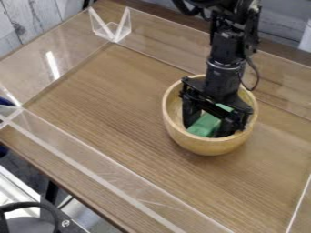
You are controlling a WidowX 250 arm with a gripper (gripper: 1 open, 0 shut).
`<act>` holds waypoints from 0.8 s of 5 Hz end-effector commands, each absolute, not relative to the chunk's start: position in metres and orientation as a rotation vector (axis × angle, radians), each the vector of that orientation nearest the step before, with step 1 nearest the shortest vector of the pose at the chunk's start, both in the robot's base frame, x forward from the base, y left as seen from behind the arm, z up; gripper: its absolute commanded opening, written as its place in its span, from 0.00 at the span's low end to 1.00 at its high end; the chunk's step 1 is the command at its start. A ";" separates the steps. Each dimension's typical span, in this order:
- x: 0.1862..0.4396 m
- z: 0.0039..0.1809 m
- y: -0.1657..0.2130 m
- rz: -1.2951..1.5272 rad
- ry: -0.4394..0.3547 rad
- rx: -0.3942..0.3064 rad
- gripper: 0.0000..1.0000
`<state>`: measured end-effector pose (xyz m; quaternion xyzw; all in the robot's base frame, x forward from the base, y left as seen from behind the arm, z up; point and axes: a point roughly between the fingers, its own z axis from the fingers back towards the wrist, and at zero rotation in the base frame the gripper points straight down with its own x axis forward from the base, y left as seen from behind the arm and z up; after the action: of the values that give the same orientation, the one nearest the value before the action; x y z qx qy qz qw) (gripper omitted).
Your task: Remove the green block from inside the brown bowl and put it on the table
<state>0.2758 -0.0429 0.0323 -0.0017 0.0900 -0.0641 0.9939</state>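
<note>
The brown bowl point(177, 128) sits on the table point(109, 100) toward the right. Inside it lies the green block point(206, 123), partly hidden by the gripper. My black gripper point(214, 119) points straight down into the bowl, open, with one finger on each side of the block. Whether the fingers touch the block I cannot tell. The arm rises from the bowl to the top edge of the view.
Low clear acrylic walls point(73, 150) run round the table edges, with a folded clear corner piece point(112, 25) at the back left. Bare wood stretches left and in front of the bowl.
</note>
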 end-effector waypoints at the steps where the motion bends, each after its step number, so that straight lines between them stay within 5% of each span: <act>1: 0.287 0.056 -0.043 -0.125 0.089 -0.014 1.00; 2: 0.287 0.058 -0.043 -0.124 0.084 -0.017 1.00; 3: 0.288 0.056 -0.042 -0.122 0.085 -0.019 0.00; 4: 0.288 0.058 -0.040 -0.119 0.082 -0.021 0.00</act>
<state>0.2786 -0.0407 0.0381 -0.0076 0.0780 -0.0611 0.9951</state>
